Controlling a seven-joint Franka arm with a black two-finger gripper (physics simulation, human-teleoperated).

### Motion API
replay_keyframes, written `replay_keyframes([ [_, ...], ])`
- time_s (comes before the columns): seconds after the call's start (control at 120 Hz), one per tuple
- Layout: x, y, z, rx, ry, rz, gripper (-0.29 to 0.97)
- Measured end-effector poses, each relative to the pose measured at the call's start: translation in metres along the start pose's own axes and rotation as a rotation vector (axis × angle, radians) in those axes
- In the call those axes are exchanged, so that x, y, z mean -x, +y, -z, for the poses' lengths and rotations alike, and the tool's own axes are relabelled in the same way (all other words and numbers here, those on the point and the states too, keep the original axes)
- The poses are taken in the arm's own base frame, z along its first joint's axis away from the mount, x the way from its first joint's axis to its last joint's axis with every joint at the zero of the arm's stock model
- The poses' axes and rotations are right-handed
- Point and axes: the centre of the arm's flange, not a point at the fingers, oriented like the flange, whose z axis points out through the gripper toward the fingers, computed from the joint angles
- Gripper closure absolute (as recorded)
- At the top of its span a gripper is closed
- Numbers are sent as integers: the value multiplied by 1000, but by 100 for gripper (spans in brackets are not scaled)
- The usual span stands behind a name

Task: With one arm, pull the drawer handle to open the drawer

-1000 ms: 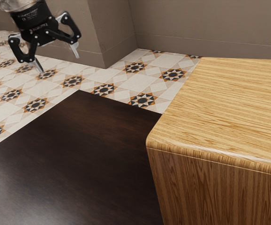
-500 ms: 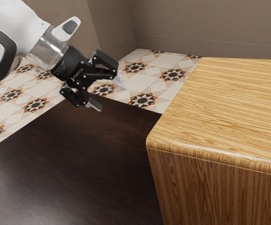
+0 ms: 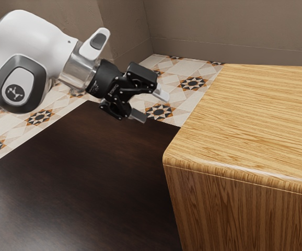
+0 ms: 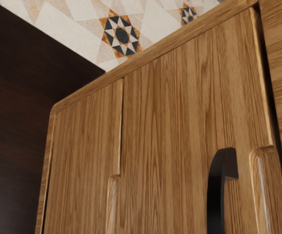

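– So where is the drawer handle [image 4: 219, 170] at this moment?
– On the front of the oak-grained cabinet [image 3: 255, 120], pictured through my wrist camera. It is a dark, arched handle set against the drawer front [image 4: 180, 122]. That front lies level with the narrower panel [image 4: 85, 161] beside it.
– And your gripper?
– My gripper [image 3: 152, 108] hangs in the air, its two black fingers spread wide with nothing between them. Seen from the side camera, it points toward the exterior view's right, at the cabinet, and stands apart from it. It is over the far edge of the dark brown table [image 3: 78, 183]. My white arm [image 3: 31, 57] comes in from the exterior view's upper left.
– What surrounds the scene?
– The cabinet stands on the exterior view's right, its pale, striped top turned to the camera. I cannot tell whether it rests on the table or beside it. Beyond both runs a floor [image 3: 203, 70] of cream tiles with dark star patterns, ending at a plain beige wall [image 3: 234, 21].
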Motion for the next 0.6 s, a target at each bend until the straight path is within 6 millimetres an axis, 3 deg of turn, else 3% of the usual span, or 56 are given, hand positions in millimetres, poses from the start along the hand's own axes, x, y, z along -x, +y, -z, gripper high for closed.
replay_keyframes([
  [0.117, -11, -4, -32, 2, -20, -4, 1],
  [0.275, -10, -3, -52, 8, -34, -24, 1],
  [0.6, -9, -7, -68, 5, -45, -42, 1],
])
